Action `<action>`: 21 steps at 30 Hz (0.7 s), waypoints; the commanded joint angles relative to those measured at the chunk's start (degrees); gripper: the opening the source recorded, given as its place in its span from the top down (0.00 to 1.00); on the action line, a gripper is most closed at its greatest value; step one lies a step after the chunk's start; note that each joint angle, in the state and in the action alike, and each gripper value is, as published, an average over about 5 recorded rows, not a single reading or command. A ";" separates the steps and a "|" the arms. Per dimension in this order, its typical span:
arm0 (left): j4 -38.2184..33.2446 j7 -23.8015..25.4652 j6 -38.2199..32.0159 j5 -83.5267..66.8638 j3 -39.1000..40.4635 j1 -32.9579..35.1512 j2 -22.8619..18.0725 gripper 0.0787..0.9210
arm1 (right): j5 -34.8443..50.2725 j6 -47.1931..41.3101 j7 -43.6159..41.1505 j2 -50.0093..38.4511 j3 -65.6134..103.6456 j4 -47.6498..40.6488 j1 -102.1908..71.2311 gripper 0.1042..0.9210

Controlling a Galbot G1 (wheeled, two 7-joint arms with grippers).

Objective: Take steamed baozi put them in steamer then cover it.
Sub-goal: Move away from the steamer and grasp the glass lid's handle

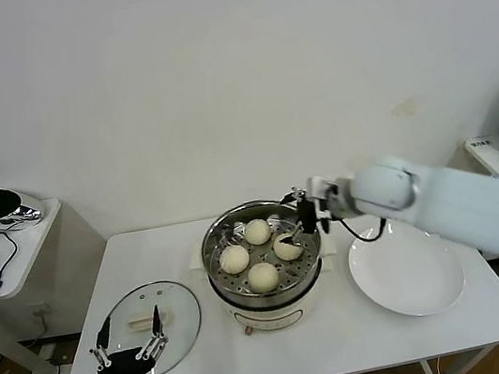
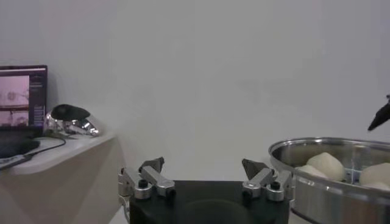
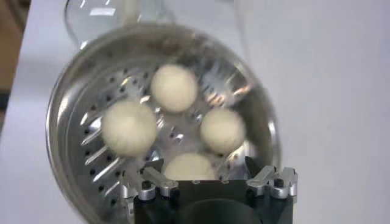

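White table: 4 round baozi

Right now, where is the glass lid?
In the head view the glass lid lies flat on the table's left side, left of the steamer, with the open left gripper over its near edge.

Four baozi in steamer

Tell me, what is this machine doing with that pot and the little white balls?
It is loading steamed baozi into a steamer. All four now sit on the perforated tray, and the plate beside it is bare. The right gripper hangs open over the pot's right rim, holding nothing. The left gripper, also open, waits above the glass lid lying on the table. The steamer is not yet covered.
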 commanded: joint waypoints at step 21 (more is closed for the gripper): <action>16.89 0.01 -1.98 69.55 -9.20 0.57 8.20 0.12 | -18.01 35.67 14.70 34.15 93.30 11.41 -90.69 0.12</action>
